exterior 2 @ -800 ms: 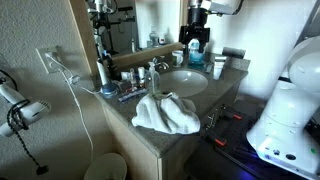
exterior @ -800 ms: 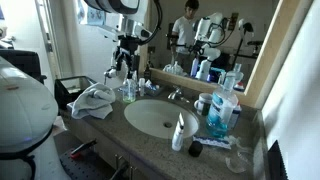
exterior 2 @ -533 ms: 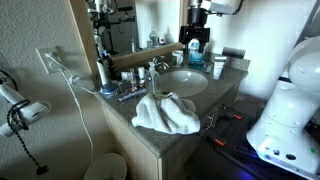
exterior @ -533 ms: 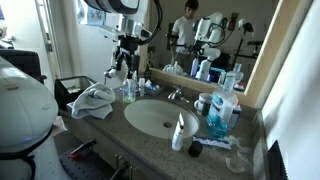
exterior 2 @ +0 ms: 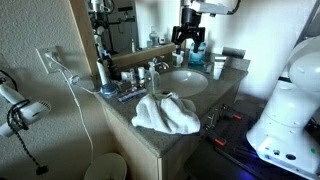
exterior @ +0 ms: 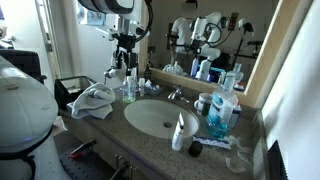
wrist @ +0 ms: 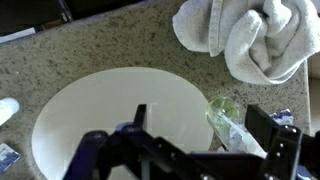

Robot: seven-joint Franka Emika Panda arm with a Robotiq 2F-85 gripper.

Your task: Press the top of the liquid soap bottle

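The liquid soap bottle [exterior: 129, 89] is small and clear with blue-green liquid and a white pump. It stands on the counter between the towel and the sink. My gripper [exterior: 125, 50] hangs above it with a gap between them and holds nothing. In the wrist view the bottle [wrist: 232, 122] shows from above, between the two dark fingers and nearer the right one. The gripper [wrist: 190, 152] is open there. It also shows over the far side of the counter in an exterior view [exterior 2: 191, 36].
A crumpled white towel [exterior: 95, 100] lies beside the soap bottle. The oval sink [exterior: 160, 117] and its faucet [exterior: 176, 95] are in the middle. A white bottle [exterior: 179, 131] and a large bottle of blue liquid [exterior: 221, 111] stand further along. A mirror [exterior: 215, 40] backs the counter.
The gripper has moved a little at the same height and the arm has shifted. The bottle and the other things have not moved.
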